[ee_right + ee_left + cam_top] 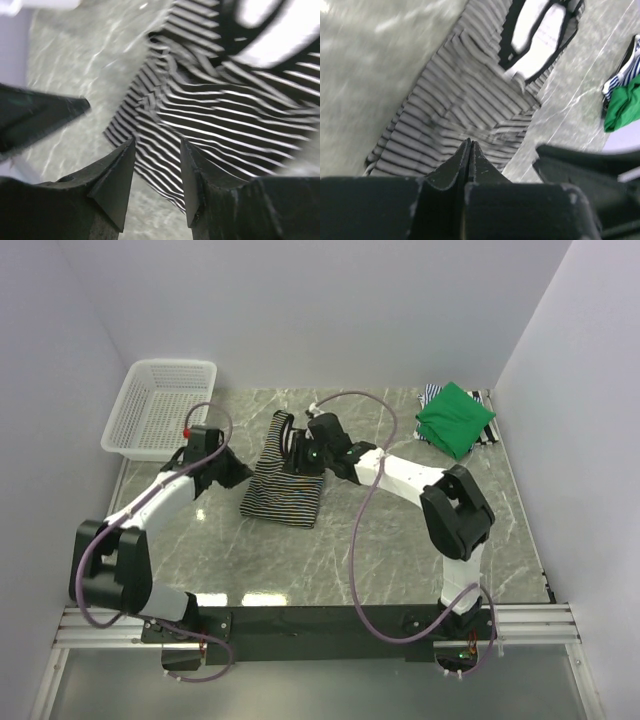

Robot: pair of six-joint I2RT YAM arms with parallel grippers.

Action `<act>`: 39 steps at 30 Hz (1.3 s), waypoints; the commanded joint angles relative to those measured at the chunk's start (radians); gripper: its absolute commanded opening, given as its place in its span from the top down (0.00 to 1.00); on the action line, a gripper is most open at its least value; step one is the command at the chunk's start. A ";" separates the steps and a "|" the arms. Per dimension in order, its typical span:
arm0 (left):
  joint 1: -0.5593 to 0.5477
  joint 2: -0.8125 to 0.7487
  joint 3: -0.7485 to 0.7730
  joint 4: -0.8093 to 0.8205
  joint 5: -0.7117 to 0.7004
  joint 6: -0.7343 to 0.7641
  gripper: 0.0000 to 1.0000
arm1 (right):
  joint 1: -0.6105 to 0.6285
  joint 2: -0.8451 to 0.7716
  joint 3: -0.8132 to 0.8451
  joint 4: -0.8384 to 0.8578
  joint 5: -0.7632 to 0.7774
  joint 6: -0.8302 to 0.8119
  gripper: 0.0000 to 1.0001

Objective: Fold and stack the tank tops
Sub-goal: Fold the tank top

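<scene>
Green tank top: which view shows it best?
The top external view: the green tank top lies whole and folded at the far right. The left wrist view catches only a blurred edge; the right wrist view misses it.

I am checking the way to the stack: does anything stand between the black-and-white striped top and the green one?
Nothing visible lies on the table between the striped tank top and the green tank top at far right. Only the right arm and its cable reach over that stretch.
</scene>
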 commanded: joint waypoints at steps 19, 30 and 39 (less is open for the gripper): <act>-0.028 0.122 -0.265 0.185 0.042 -0.127 0.99 | -0.120 0.305 0.060 0.271 -0.257 0.272 0.56; -0.012 0.080 -0.258 0.152 0.017 -0.099 0.96 | -0.174 0.181 -0.088 0.375 -0.211 0.283 0.55; -0.027 0.015 0.017 0.089 0.046 0.066 0.75 | -0.148 -0.037 -0.167 0.350 -0.140 0.178 0.52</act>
